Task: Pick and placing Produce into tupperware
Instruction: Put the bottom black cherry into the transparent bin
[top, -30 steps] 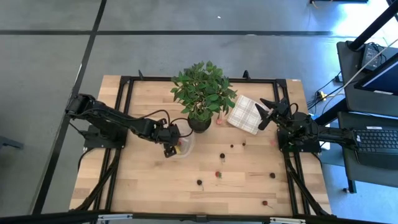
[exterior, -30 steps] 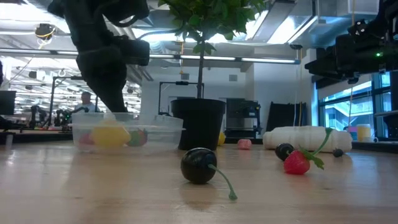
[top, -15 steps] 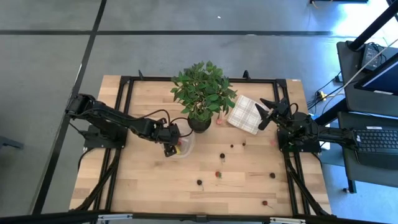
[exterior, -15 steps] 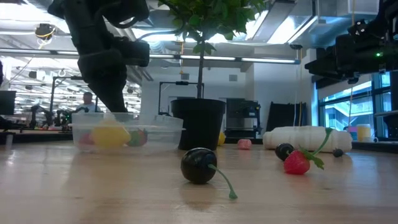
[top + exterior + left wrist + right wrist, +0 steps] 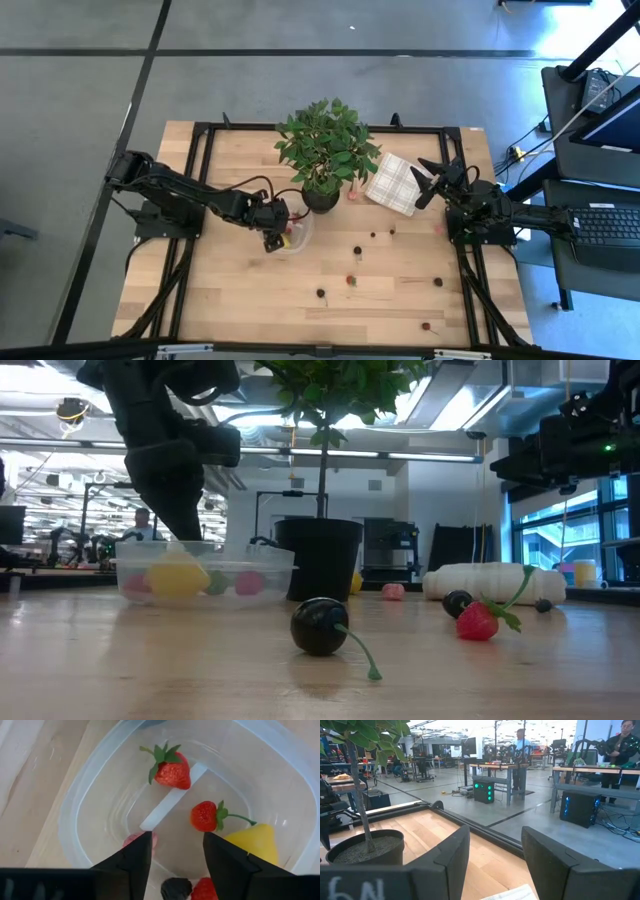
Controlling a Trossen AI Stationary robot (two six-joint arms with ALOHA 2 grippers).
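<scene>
The left gripper (image 5: 172, 860) has just opened over the tub (image 5: 297, 234); a pink berry (image 5: 249, 582) now lies inside; fingers empty; right gripper (image 5: 425, 183) waits, open, far right; more fruit next.

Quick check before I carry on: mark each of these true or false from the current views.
1. The left hand is over the tupperware. True.
2. The tupperware is empty. False: it holds two strawberries, a yellow lemon-like piece and more.
3. Loose produce still lies on the table. True: a dark cherry sits nearest the low camera.
4. The right hand is holding a berry. False: it waits open and empty beside the checked cloth.
5. The potted plant has tipped over. False: it stands upright.
</scene>
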